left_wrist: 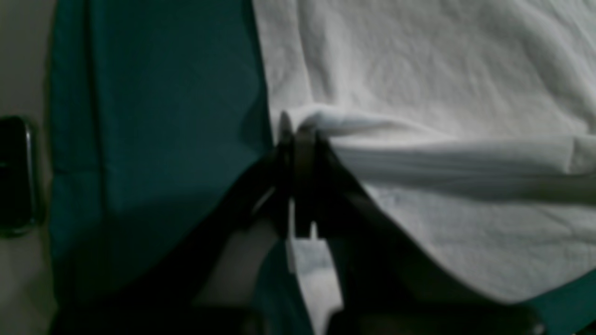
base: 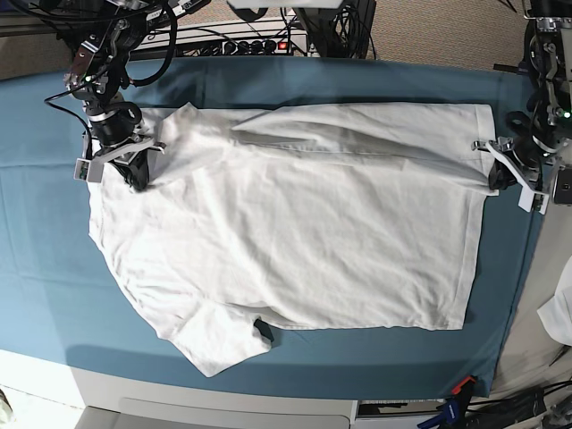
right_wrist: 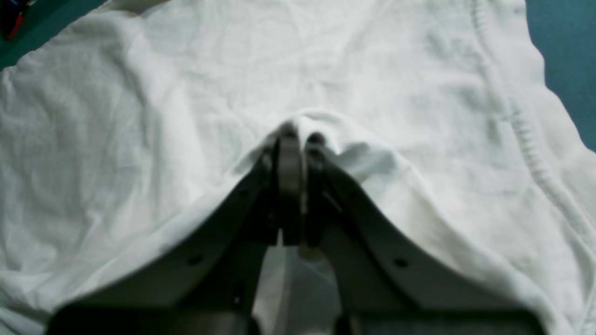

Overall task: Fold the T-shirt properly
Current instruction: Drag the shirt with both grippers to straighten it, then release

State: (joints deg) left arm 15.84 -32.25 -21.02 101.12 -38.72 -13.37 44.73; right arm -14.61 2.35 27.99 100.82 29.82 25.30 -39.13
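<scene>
Both arms low at opposite T-shirt edges; left gripper, right gripper pinching cloth.

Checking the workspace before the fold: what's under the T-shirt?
A teal cloth shows all around the T-shirt. Whatever lies beneath the shirt's middle is covered.

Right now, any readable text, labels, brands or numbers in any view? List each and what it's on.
None readable.
T-shirt: plain white, no print or tag showing.
Teal cloth sheet: no markings.
Left gripper and right gripper: no lettering visible.
Equipment behind the table: any labels too small and blurred to read.
</scene>
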